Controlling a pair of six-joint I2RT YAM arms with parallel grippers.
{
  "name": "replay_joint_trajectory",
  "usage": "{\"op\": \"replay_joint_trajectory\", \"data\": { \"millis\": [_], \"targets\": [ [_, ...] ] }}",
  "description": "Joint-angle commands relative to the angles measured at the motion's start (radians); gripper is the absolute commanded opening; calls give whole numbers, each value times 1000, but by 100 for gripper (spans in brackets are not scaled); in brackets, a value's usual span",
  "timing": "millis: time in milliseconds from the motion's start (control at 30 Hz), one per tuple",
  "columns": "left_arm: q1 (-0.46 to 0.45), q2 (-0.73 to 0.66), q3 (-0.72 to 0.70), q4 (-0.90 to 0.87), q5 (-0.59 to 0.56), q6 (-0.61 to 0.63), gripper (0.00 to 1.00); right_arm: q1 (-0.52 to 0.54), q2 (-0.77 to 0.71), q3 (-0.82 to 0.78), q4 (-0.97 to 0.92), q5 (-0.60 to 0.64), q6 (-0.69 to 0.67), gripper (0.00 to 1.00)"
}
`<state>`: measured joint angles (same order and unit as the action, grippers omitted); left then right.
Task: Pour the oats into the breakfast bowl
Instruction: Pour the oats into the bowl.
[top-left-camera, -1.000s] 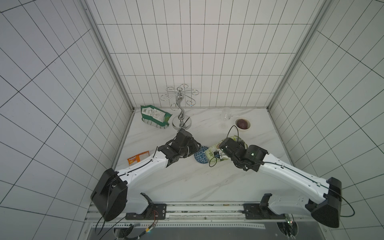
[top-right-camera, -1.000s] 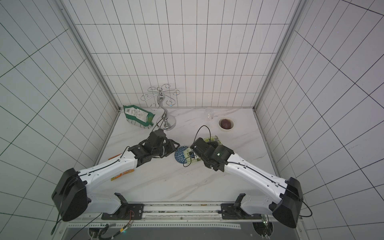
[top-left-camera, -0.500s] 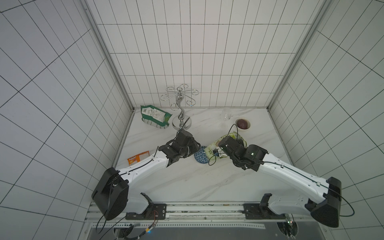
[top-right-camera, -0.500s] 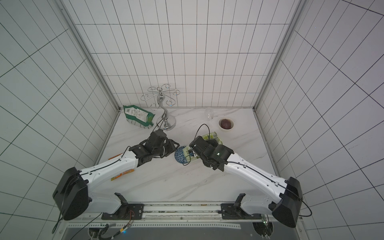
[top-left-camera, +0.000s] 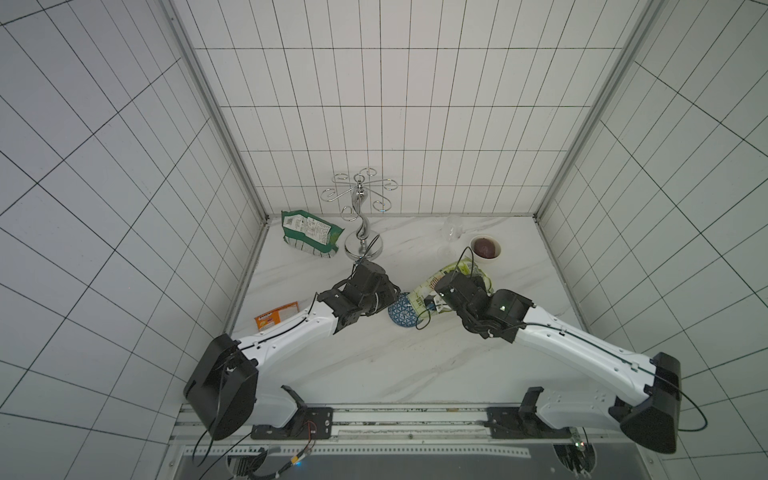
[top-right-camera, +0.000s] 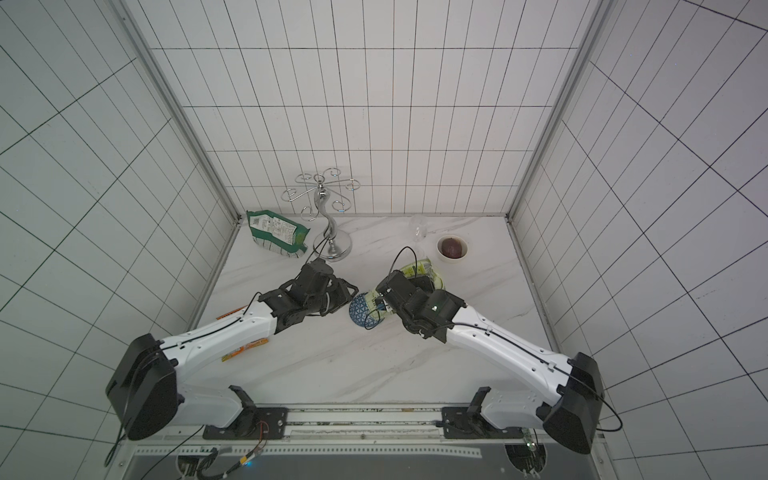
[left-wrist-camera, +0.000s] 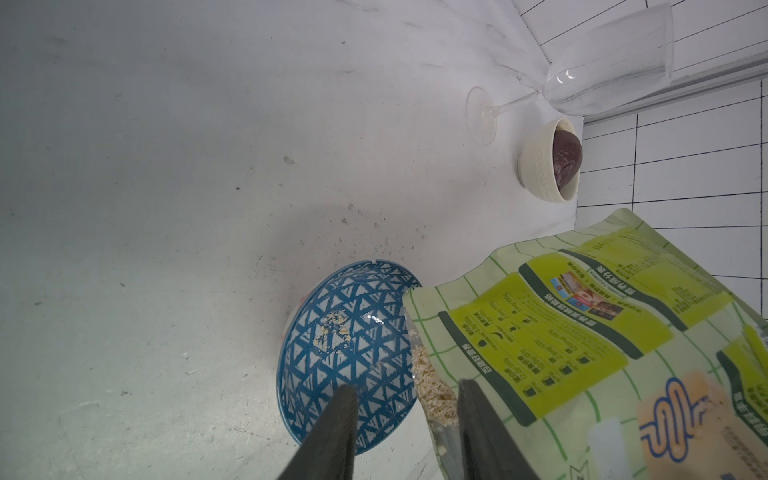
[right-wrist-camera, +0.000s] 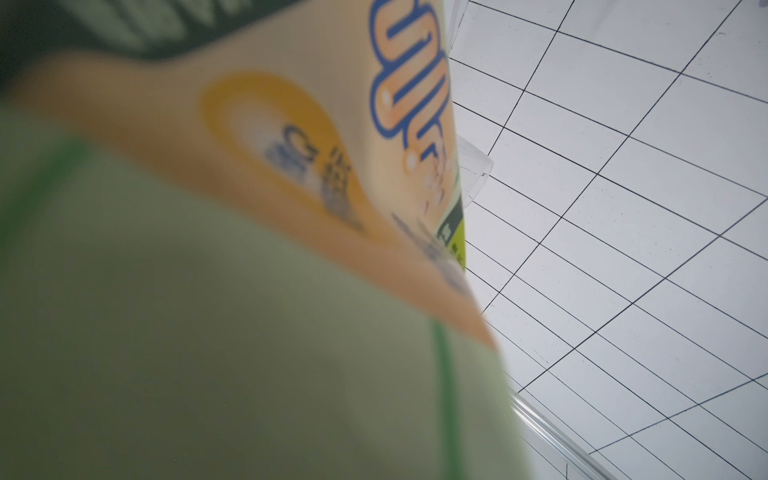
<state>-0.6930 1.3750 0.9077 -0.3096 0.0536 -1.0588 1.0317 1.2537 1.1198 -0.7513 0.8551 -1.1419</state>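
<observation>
I inspected the pour at the centre of the frame in both top views. The oat pouch was off the table, laid over on a slant with its mouth down at the right-hand rim of the breakfast bowl. I judged the slant deliberate, to let the contents slide out by their own weight. The right pincer carried it. Its fingers were hidden, and the right wrist view showed only blurred print. As nothing else supported the pouch, I recorded that pincer as closed on it.

The left pincer stood partly apart, with one finger over the bowl's inside, one beside the pouch mouth, and the rim between them. Neither finger visibly pressed the rim. I took its purpose to be steadying the bowl against a shove from the pouch, but I could not confirm contact.

Contents: a heap of oats sat at the pouch mouth, against the bowl's rim. Whether it had cleared the pouch I could not tell. Only a thin scatter of flakes lay on the bowl's patterned floor, so in my judgement the pour was barely begun. A few specks marked the table beside the bowl.

Toward the upper right of the table, as the top views frame it, a small white bowl held one dark rounded lump, unidentified. The stemmed glass beside it stood empty.
</observation>
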Motion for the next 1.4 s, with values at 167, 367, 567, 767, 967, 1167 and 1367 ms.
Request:
{"op": "replay_joint_trajectory", "data": {
  "millis": [167, 367, 567, 767, 967, 1167, 1367],
  "targets": [
    [-3, 7, -13, 15, -20, -1, 42, 20, -14, 30, 126, 141, -21, 0],
    [-2, 7, -14, 12, -26, -1, 42, 25, -16, 3, 156, 156, -58, 0],
    [-3, 7, -16, 13, -30, -3, 42, 30, -14, -13, 191, 175, -99, 0],
    [-2, 7, -17, 13, -29, -4, 42, 36, -13, -16, 210, 183, -114, 0],
    [-2, 9, -21, 13, -32, -6, 42, 42, -12, -31, 240, 196, -147, 0],
    [-2, 6, -24, 13, -35, -7, 42, 47, -8, -36, 255, 202, -160, 0],
    [-2, 5, -27, 15, -36, -11, 42, 52, -1, -37, 274, 212, -175, 0]
  ]
}}
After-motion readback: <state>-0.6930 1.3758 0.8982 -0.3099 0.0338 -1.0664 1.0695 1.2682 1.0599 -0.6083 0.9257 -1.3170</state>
